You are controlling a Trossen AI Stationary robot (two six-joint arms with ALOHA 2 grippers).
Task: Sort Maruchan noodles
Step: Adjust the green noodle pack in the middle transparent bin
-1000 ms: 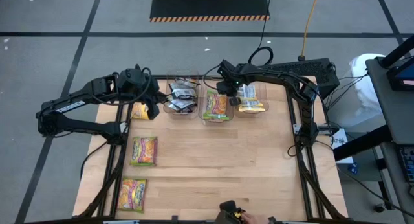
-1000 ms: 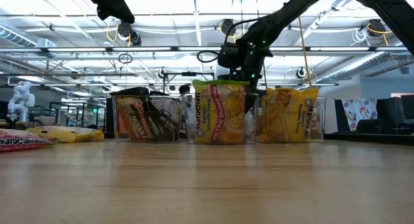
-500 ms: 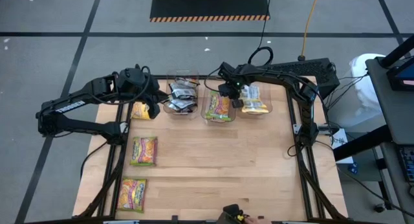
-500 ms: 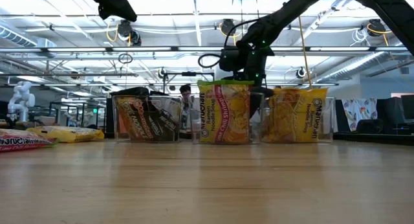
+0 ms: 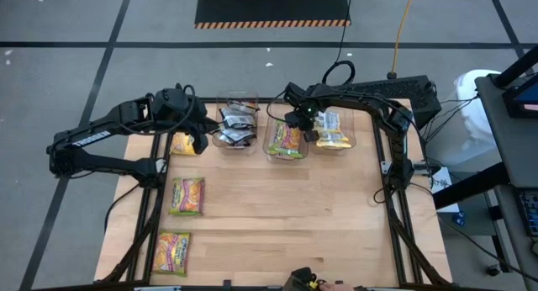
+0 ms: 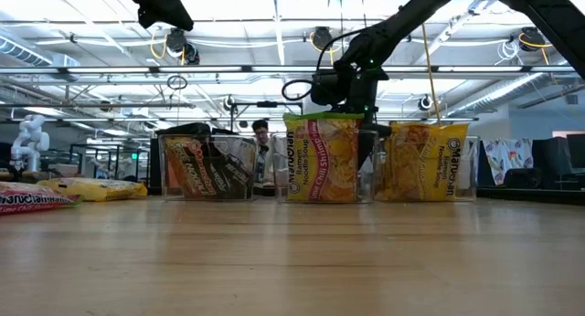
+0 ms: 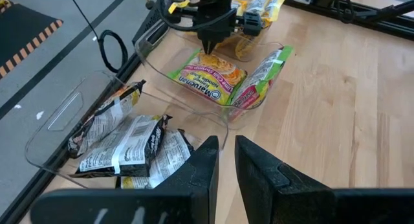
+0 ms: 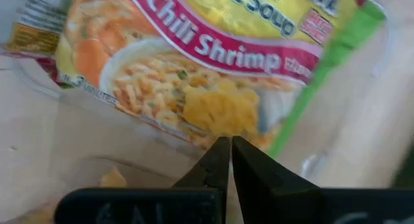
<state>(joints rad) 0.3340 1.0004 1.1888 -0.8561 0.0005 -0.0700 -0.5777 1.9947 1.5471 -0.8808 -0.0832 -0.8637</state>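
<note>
Both fingers of your right gripper (image 8: 228, 160) have pinched nearly shut, empty, at the middle bin's (image 5: 271, 148) far rim. That bin, with its lime-green packets (image 5: 287, 140), has slid right toward the yellow bin (image 5: 346, 142). Your left gripper (image 7: 224, 160) stays narrowly parted, empty. Three packets (image 5: 187, 196) await sorting, left.

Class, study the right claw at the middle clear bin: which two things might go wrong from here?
1. The right claw, nearly closed, sits at the rim of the middle clear plastic bin; the bin looks pushable, so moving the claw might drag or tip it.
2. The lime-green and pink crinkly noodle packets stand up above the bin wall, so a nudge may spill them.
</note>
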